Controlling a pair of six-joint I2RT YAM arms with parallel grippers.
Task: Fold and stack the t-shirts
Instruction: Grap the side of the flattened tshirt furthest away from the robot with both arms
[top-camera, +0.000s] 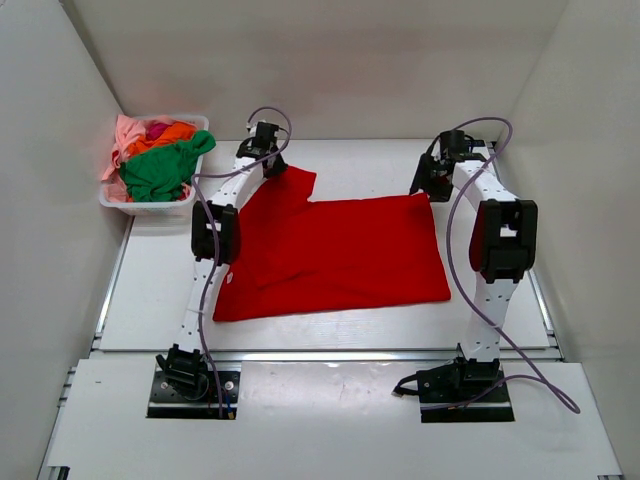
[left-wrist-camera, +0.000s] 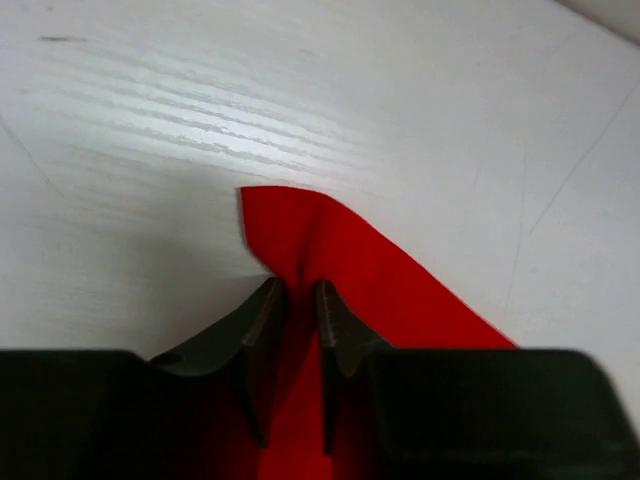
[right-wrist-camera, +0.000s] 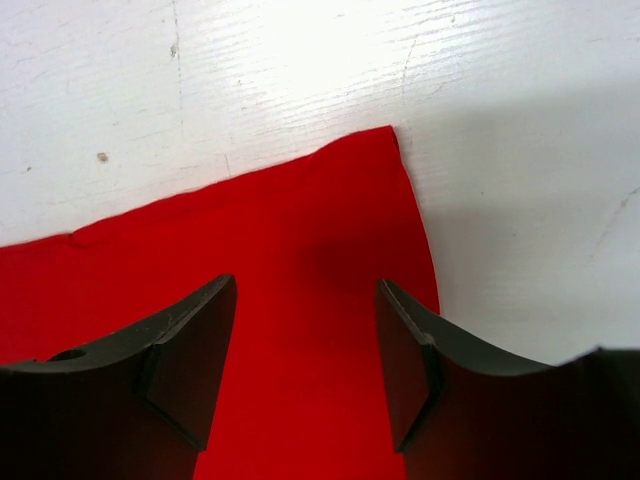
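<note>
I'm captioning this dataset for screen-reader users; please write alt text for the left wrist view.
The left gripper pinches a corner of the red t-shirt between its dark fingers, bunching the cloth. The white table lies beyond.

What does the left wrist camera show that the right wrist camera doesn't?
Only the left wrist view: the left gripper shut on a puckered corner of the bright red cloth t-shirt. Only the right wrist view: the right gripper open over a flat corner of that shirt. Both: red cloth lying on the white table.
</note>
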